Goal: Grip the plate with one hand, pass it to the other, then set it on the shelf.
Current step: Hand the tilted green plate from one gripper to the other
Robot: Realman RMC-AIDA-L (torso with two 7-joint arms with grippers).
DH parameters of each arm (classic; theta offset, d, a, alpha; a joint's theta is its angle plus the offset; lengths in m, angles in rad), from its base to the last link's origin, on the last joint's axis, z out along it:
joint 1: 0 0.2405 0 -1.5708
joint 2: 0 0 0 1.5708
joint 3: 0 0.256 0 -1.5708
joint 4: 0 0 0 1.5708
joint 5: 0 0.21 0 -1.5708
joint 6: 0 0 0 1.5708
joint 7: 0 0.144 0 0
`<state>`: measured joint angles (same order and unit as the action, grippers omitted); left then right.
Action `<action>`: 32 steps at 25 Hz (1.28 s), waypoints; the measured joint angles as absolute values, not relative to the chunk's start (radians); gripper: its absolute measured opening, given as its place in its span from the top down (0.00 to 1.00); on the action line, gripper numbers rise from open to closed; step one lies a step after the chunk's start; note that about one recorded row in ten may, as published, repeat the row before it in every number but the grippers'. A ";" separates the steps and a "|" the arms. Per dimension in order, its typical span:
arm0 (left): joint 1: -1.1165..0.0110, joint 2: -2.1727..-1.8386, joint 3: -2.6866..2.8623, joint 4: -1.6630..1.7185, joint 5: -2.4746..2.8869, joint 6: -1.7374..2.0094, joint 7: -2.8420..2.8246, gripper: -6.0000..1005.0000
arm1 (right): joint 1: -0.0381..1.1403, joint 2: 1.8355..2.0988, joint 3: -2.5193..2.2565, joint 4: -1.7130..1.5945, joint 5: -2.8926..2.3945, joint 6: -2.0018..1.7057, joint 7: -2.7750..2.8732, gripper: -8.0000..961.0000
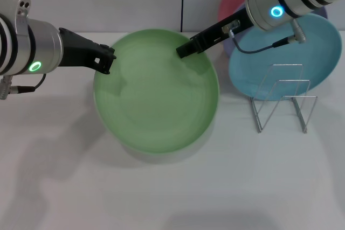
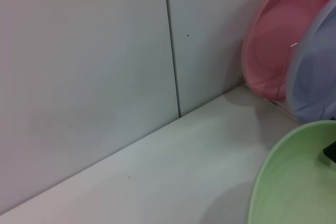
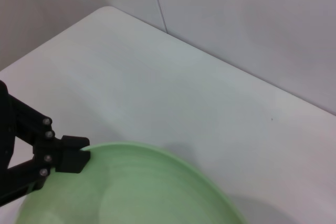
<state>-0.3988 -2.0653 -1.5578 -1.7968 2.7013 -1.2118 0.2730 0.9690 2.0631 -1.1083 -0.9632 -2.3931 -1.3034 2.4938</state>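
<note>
Your green plate (image 1: 156, 92) is off the white table (image 1: 161, 197), held level over its middle, with its shadow showing on the surface under its near rim. The left gripper (image 1: 105, 57), on the arm with the green ring, is clamped on the plate's left rim; in the right wrist view you see that same black gripper (image 3: 71, 156) pinching the edge. The right gripper (image 1: 186, 49), on the arm with the blue ring, reaches in from the far right and sits at the plate's far rim, its tip over the inner face. You cannot tell from these views whether it has closed on the rim or only touches it.

Just right of the green plate, near the table's right edge, stands the wire rack (image 1: 283, 100). A light blue plate (image 1: 307, 63) stands behind its loops. Behind that one you see a lavender plate (image 2: 315, 72) and a pink plate (image 2: 278, 40), standing on edge and tilted toward the wall (image 2: 84, 77) at the far right corner.
</note>
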 joint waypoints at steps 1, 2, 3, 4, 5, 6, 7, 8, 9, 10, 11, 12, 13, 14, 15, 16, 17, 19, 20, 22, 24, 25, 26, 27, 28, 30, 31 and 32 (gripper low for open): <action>-0.399 -2.065 -1.557 -1.797 2.701 -1.212 0.273 0.96 | 0.969 2.063 -1.107 -0.963 -2.393 -1.304 2.494 0.61; -0.398 -2.064 -1.557 -1.798 2.701 -1.213 0.273 0.96 | 0.969 2.063 -1.107 -0.962 -2.393 -1.305 2.494 0.64; -0.398 -2.064 -1.556 -1.798 2.701 -1.213 0.273 0.96 | 0.968 2.063 -1.109 -0.962 -2.393 -1.305 2.494 0.66; -0.398 -2.064 -1.556 -1.799 2.701 -1.213 0.273 0.96 | 0.968 2.063 -1.110 -0.962 -2.393 -1.305 2.494 0.68; -0.397 -2.064 -1.556 -1.801 2.701 -1.213 0.273 0.96 | 0.967 2.063 -1.113 -0.962 -2.395 -1.306 2.494 0.71; -0.396 -2.064 -1.555 -1.805 2.701 -1.213 0.273 0.96 | 0.966 2.064 -1.117 -0.962 -2.397 -1.306 2.490 0.71; -0.394 -2.065 -1.554 -1.809 2.699 -1.211 0.273 0.96 | 0.963 2.066 -1.122 -0.965 -2.400 -1.302 2.483 0.72; -0.393 -2.064 -1.554 -1.812 2.692 -1.210 0.277 0.96 | 0.958 2.069 -1.130 -0.972 -2.403 -1.295 2.476 0.72; -0.391 -2.063 -1.554 -1.813 2.685 -1.210 0.282 0.96 | 0.952 2.070 -1.141 -0.983 -2.406 -1.285 2.473 0.72; -0.391 -2.061 -1.555 -1.814 2.666 -1.210 0.297 0.96 | 0.942 2.072 -1.156 -1.000 -2.411 -1.273 2.471 0.73; -0.391 -2.061 -1.557 -1.816 2.646 -1.211 0.314 0.96 | 0.933 2.073 -1.172 -1.020 -2.416 -1.261 2.476 0.75; -0.390 -2.061 -1.559 -1.818 2.631 -1.211 0.328 0.96 | 0.924 2.074 -1.186 -1.040 -2.420 -1.254 2.483 0.77; -0.388 -2.062 -1.559 -1.821 2.622 -1.208 0.334 0.96 | 0.917 2.074 -1.197 -1.058 -2.423 -1.248 2.489 0.78; -0.386 -2.063 -1.559 -1.824 2.615 -1.202 0.336 0.95 | 0.913 2.075 -1.205 -1.072 -2.423 -1.246 2.493 0.80; -0.385 -2.064 -1.559 -1.824 2.611 -1.194 0.336 0.94 | 0.912 2.076 -1.208 -1.079 -2.423 -1.246 2.494 0.82; -0.384 -2.064 -1.559 -1.825 2.607 -1.190 0.335 0.92 | 0.911 2.076 -1.209 -1.084 -2.423 -1.244 2.494 0.82; -0.383 -2.064 -1.559 -1.826 2.604 -1.187 0.335 0.91 | 0.910 2.076 -1.210 -1.087 -2.425 -1.244 2.495 0.82; -0.380 -2.064 -1.560 -1.833 2.602 -1.185 0.335 0.88 | 0.910 2.076 -1.215 -1.095 -2.430 -1.245 2.497 0.82; -0.377 -2.064 -1.560 -1.838 2.602 -1.182 0.335 0.87 | 0.910 2.076 -1.218 -1.099 -2.431 -1.245 2.498 0.82; -0.372 -2.065 -1.560 -1.847 2.602 -1.175 0.336 0.84 | 0.910 2.077 -1.224 -1.108 -2.434 -1.247 2.501 0.82; -0.364 -2.064 -1.563 -1.860 2.605 -1.168 0.338 0.82 | 0.909 2.077 -1.228 -1.118 -2.440 -1.249 2.504 0.82; -0.351 -2.063 -1.567 -1.885 2.621 -1.160 0.346 0.78 | 0.900 2.077 -1.232 -1.142 -2.444 -1.257 2.506 0.83; -0.351 -2.063 -1.567 -1.885 2.621 -1.160 0.346 0.75 | 0.900 2.077 -1.232 -1.142 -2.444 -1.257 2.506 0.83; -0.334 -2.062 -1.575 -1.911 2.637 -1.143 0.354 0.72 | 0.887 2.076 -1.233 -1.184 -2.451 -1.273 2.509 0.83; -0.334 -2.062 -1.575 -1.911 2.637 -1.143 0.354 0.68 | 0.887 2.076 -1.233 -1.184 -2.451 -1.273 2.509 0.84; -0.313 -2.063 -1.591 -1.928 2.641 -1.097 0.370 0.62 | 0.857 2.074 -1.225 -1.262 -2.460 -1.304 2.515 0.84; -0.308 -2.063 -1.594 -1.929 2.642 -1.083 0.374 0.57 | 0.857 2.074 -1.225 -1.262 -2.460 -1.304 2.515 0.85; -0.301 -2.063 -1.599 -1.929 2.642 -1.070 0.375 0.52 | 0.836 2.073 -1.222 -1.312 -2.464 -1.321 2.525 0.85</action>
